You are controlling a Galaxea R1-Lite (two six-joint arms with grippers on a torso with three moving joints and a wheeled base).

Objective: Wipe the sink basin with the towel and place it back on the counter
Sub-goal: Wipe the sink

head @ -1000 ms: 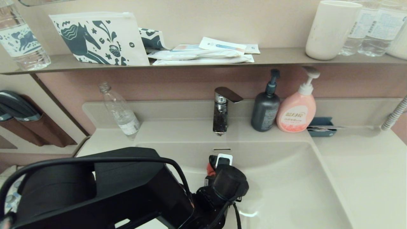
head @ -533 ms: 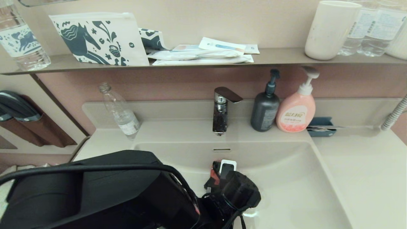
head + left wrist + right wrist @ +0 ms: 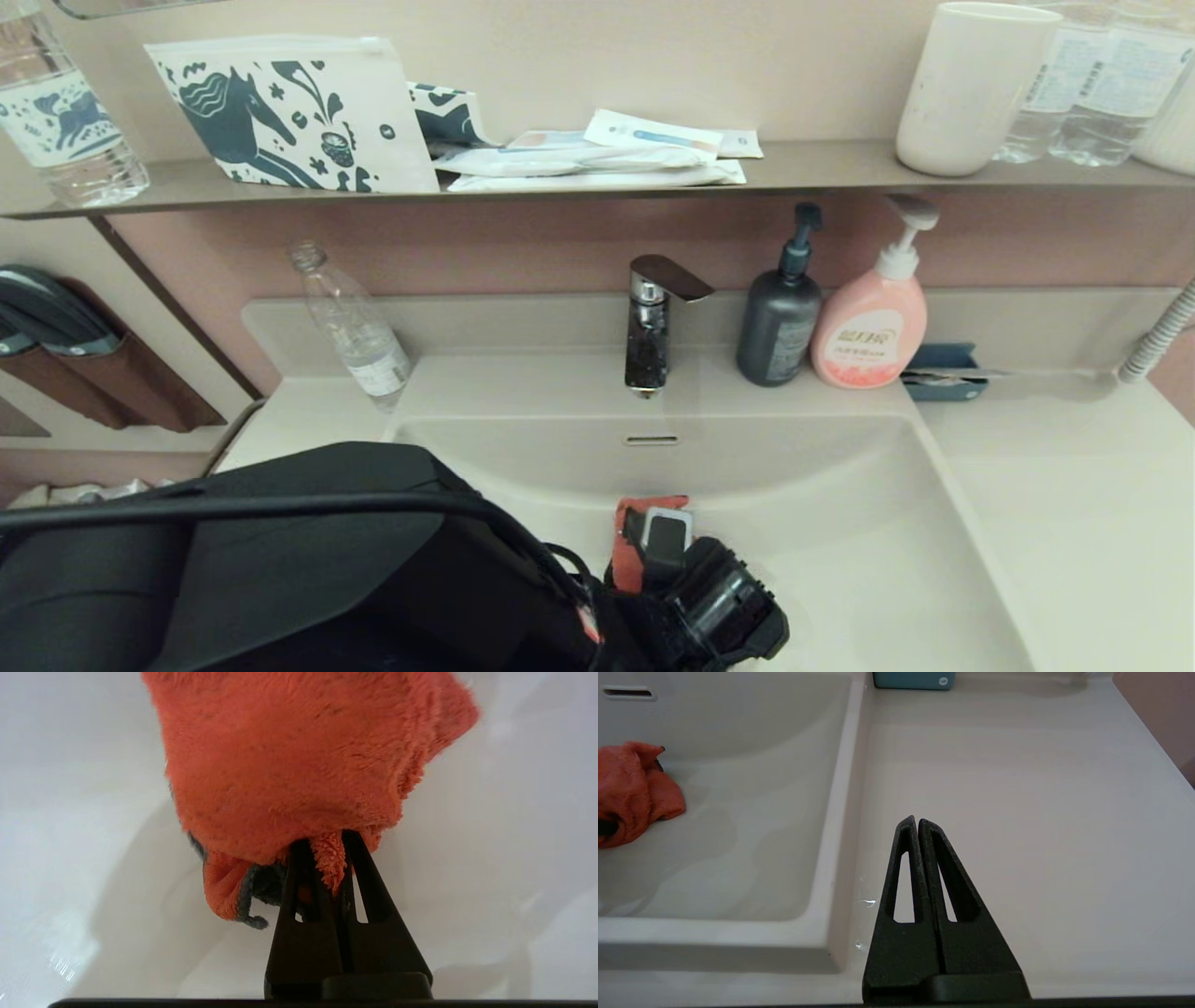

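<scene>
The wiping step is in hand: the left gripper [image 3: 325, 847] is down inside the sink basin [image 3: 840, 523], its jaws pinched tight on a fold of the towel [image 3: 289, 760], and the bunched orange-red cloth lies against the glossy basin floor near the middle, below the overflow slot [image 3: 652, 439] on the back wall; much of the bowl looks unvisited, so I judge the wipe only partly done. The next move calls for dragging the cloth across the floor and up the walls with steady downward press, keeping the grip, then lifting clear of the rim to set the towel on the desk [image 3: 1017, 788]. The right gripper [image 3: 918, 826] hangs idle over the right side of the desk, just beside the basin's right edge, jaws closed on nothing. Hidden: the left arm's black bulk covers the basin's near left part; the drain stopper cannot be seen; how much towel actually touches the floor is unclear.
</scene>
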